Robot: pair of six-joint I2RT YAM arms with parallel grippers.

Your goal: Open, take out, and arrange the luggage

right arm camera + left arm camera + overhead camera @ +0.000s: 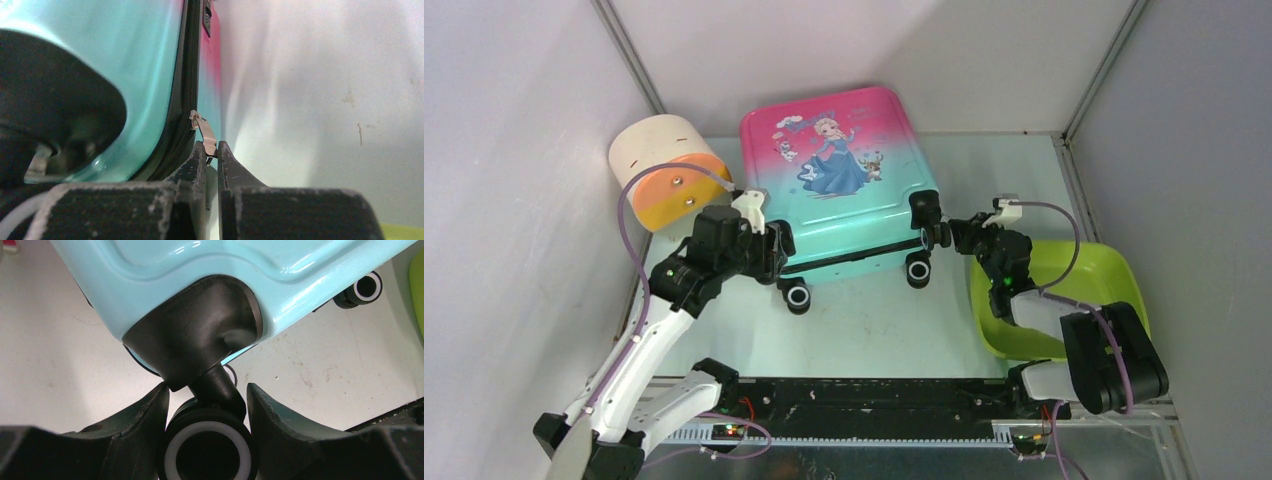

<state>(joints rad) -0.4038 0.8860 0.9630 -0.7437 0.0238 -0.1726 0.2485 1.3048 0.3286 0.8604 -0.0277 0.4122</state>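
The luggage [844, 180] lies flat at the back of the table, its pink-to-teal princess shell facing up and its black wheels toward me. My left gripper [776, 250] is at its near left corner. In the left wrist view the fingers of that gripper [207, 386] press both sides of a white-ringed wheel [207, 450] under the teal shell [200, 270]. My right gripper [954, 232] is at the near right corner. In the right wrist view this gripper [212, 145] is shut on the metal zipper pull [205, 131] beside the dark zipper seam [182, 100].
A cream-and-orange cylinder [669, 170] lies against the left wall next to the luggage. A lime-green tub [1074, 290] sits at the right under my right arm. Two more wheels [797, 296] [917, 270] stick out toward me. Walls close in on three sides.
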